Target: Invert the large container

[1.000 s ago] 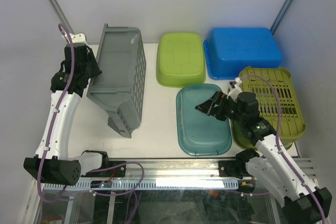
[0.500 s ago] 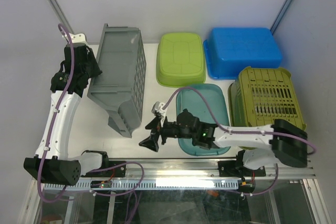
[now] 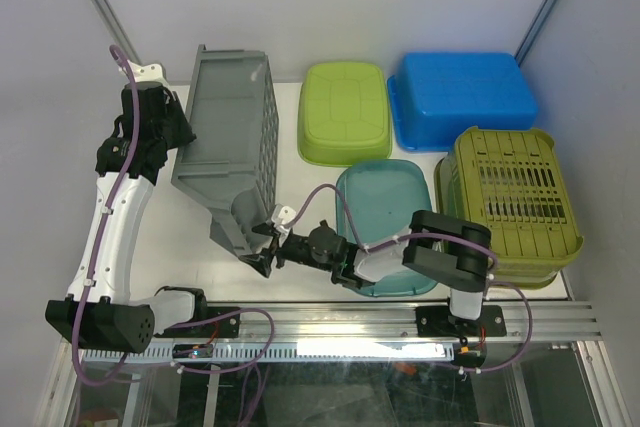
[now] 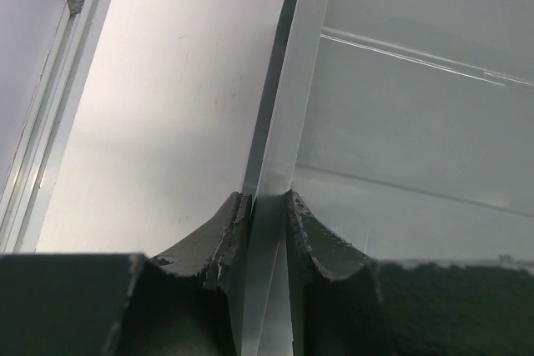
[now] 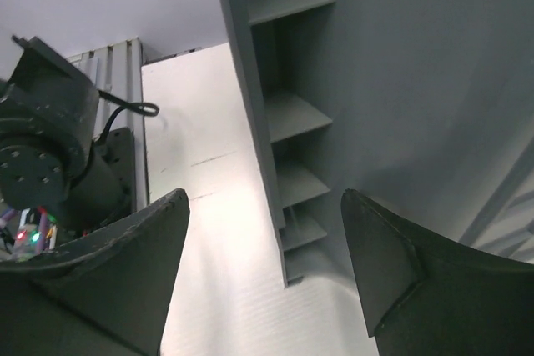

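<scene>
The big grey container (image 3: 232,137) is tipped up by the left edge of the table (image 3: 300,192)
Its rim is pinched by the left gripper (image 4: 267,206); the right gripper (image 5: 265,206) is spread at its near corner

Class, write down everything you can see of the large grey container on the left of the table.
The grey container is a long rectangular bin of seemingly hard plastic, with a smooth inside, one lattice wall and ribs under its rim. It stands tipped on edge on the white table, neither upright nor inverted. The left gripper is shut on its left rim; the right gripper, open, straddles the near rim.
</scene>
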`<action>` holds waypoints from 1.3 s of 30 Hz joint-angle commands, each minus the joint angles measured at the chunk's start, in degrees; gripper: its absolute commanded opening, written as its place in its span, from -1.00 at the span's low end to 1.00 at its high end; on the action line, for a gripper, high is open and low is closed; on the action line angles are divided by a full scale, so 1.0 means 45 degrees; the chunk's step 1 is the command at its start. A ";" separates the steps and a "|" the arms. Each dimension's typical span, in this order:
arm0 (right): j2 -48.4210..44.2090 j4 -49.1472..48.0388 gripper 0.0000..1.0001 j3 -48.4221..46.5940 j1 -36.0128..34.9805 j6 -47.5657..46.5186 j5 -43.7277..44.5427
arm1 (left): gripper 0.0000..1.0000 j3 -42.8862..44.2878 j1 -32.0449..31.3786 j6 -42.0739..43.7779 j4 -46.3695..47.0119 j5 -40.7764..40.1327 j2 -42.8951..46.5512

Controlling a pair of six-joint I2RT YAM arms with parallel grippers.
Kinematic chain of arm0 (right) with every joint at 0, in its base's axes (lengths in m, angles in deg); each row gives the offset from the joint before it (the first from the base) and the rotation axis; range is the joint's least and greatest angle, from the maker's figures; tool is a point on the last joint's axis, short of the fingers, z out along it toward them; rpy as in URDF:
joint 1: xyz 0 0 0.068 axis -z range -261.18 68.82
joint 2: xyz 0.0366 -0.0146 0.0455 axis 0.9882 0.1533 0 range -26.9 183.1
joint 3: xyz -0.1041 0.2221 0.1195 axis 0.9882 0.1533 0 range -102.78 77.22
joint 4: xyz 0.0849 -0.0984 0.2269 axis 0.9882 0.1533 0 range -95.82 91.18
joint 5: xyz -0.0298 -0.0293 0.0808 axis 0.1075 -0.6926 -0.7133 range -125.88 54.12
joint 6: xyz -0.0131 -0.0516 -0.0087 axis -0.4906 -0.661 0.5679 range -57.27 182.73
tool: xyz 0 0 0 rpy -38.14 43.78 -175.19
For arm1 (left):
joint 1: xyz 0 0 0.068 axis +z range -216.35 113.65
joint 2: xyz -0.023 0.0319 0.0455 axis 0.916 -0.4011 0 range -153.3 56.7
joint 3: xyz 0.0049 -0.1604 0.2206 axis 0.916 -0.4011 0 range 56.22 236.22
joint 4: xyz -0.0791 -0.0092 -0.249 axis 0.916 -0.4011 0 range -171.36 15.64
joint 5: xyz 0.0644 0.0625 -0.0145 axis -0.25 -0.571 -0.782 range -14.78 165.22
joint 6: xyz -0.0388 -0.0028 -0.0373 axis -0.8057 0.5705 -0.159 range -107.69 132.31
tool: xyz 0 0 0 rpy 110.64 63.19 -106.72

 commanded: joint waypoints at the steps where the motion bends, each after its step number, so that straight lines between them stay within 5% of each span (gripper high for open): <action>1: 0.0935 -0.2915 0.50 -0.1088 -0.0079 -0.0510 0.0654 | -1.00 -0.0339 0.0013 -0.0534 -0.0938 0.0674 -0.0454; 6: 0.1843 -0.3105 0.02 -0.1882 -0.0079 -0.0457 -0.0143 | -1.00 -0.0321 0.0173 -0.0514 -0.0970 0.0726 -0.0458; 13: 0.0880 -0.2332 -0.98 -0.1508 -0.0079 -0.1252 -0.0363 | -1.00 -0.0457 0.0747 -0.0593 -0.1058 0.0271 -0.0240; 23: -0.2860 0.6936 -1.00 -0.3122 -0.0129 -0.2589 -0.0820 | -1.00 -0.1178 0.2044 -0.1599 -0.0814 -0.0324 -0.0014; 30: -0.2891 1.1505 -1.00 -0.6074 -0.0657 -0.2589 -0.0820 | -1.00 -0.1780 0.2396 -0.1945 -0.0675 -0.1151 0.0278; 32: -0.2668 1.2461 -1.00 -0.6889 -0.0878 -0.5032 0.0819 | -1.00 -0.1939 0.2448 -0.2038 -0.0632 -0.1215 0.0321; 34: -0.2522 1.2733 -1.00 -0.7260 -0.0907 -0.5349 0.0963 | -1.00 -0.2048 0.2480 -0.2086 -0.0614 -0.1261 0.0318; 39: -0.1881 1.3332 -1.00 -0.8085 -0.0957 -0.5693 0.1246 | -0.51 -0.1965 0.2489 -0.2024 -0.0617 -0.1431 0.0408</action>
